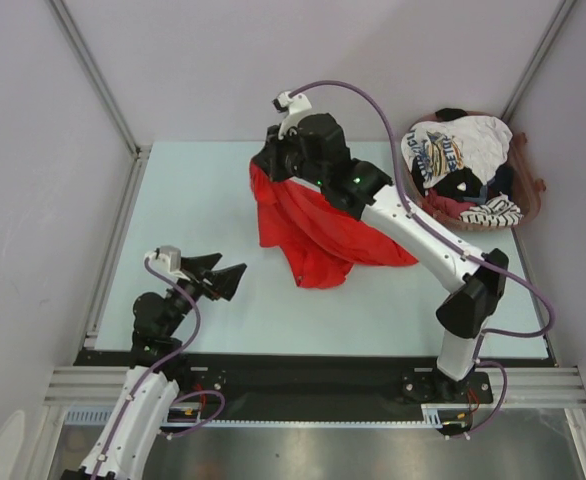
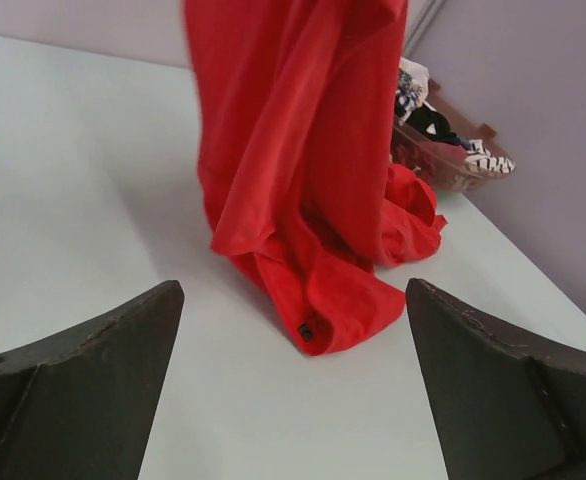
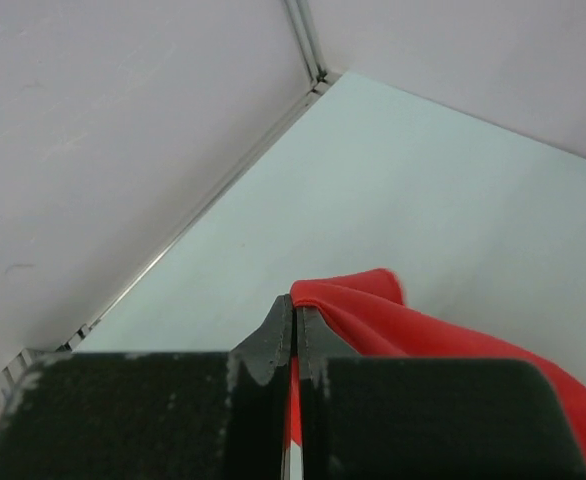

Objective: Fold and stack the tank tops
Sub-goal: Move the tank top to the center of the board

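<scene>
Bright red thin cloth: from above, the large plain tank top (image 1: 313, 235) is held up at its top edge by the clamped right gripper (image 1: 276, 165), its lower folds pooled on the pale table (image 1: 193, 200). The left gripper (image 1: 226, 268) is spread wide, empty, apart from the cloth. Blue lettering on the white printed tank top (image 1: 453, 150) in the brown basket (image 1: 529, 190) cannot be read.

Left wrist: the tank top (image 2: 303, 200) is framed between parted fingers (image 2: 93, 380).

Right wrist: the right gripper (image 3: 294, 312) is pressed shut on a fold of the tank top (image 3: 373, 310).

Red tank top (image 1: 315, 240) hanging crumpled, hem pooled below, other tops (image 1: 455, 150) heaped far-right
</scene>
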Controlling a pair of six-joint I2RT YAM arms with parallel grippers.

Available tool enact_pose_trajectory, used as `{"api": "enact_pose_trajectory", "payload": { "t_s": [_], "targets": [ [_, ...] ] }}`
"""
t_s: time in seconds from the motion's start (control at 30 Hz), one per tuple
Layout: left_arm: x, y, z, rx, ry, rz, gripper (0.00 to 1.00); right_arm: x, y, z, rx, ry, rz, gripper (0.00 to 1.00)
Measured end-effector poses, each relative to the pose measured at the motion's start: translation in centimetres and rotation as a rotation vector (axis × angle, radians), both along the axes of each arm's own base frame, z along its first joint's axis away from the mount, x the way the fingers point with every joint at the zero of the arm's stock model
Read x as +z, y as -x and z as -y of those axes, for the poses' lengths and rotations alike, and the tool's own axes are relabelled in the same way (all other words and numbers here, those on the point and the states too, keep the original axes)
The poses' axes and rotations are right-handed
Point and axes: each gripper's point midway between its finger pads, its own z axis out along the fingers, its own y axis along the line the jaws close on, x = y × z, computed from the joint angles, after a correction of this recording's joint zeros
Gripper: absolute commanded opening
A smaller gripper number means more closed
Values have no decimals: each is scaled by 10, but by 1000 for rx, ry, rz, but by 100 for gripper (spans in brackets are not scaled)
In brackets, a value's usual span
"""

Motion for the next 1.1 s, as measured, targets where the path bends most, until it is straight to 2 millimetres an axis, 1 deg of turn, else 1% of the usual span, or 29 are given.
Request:
{"api": "enact_pose_trajectory", "payload": {
  "t_s": [0.07,0.1,0.13,0.17,0.2,0.23,0.3,0.37,0.4,0.47,0.53,0.57,0.6,0.63,0.67,0.73,0.83,0.9,0.97,1.0,1.1],
  "targets": [
    [-4,0,4,-17,-4,-17,100,-3,-4,-7,-8,3,0,0],
    [-8,-1,6,-22,-7,-33,100,0,-9,-9,-17,-5,8,0],
    [-14,-2,7,-23,-10,-56,100,4,-15,-10,-26,-17,15,21],
    [-20,-4,8,-23,-15,-83,100,8,-24,-11,-33,-35,16,49],
    [-27,-6,8,-19,-19,-110,100,11,-30,-13,-35,-58,17,72],
    [-34,-8,7,-13,-24,-142,100,15,-40,-14,-39,-76,25,87],
    [-46,-12,8,-11,-32,-198,100,17,-60,-14,-55,-83,37,88],
    [-58,-15,11,-18,-44,-263,100,11,-80,-9,-83,-68,30,82],
    [-63,-17,14,-24,-48,-295,100,4,-87,-3,-94,-53,16,77],
    [-71,-18,21,-40,-64,-349,100,-14,-93,11,-111,-12,-31,72],
    [-70,-18,28,-57,-75,-363,100,-34,-94,32,-134,25,-86,71],
    [-67,-18,32,-64,-81,-362,100,-48,-92,48,-156,48,-120,71],
    [-64,-18,35,-69,-84,-358,100,-66,-85,67,-182,77,-164,72],
    [-61,-18,38,-75,-87,-353,100,-80,-79,87,-216,89,-192,72],
    [-57,-19,42,-78,-89,-347,100,-97,-69,107,-247,117,-240,72],
    [-51,-21,48,-86,-93,-340,100,-129,-46,155,-341,134,-309,75],
    [-49,-23,59,-95,-111,-359,100,-168,-13,221,-493,130,-399,82],
    [-51,-22,68,-113,-122,-378,100,-192,5,264,-619,109,-439,82],
    [-57,-23,76,-124,-134,-407,100,-210,17,294,-720,90,-461,82],
    [-61,-24,79,-128,-141,-424,100,-219,23,307,-766,84,-476,87],
    [-75,-25,86,-133,-171,-482,100,-247,34,337,-885,71,-520,93]
  ]
}}
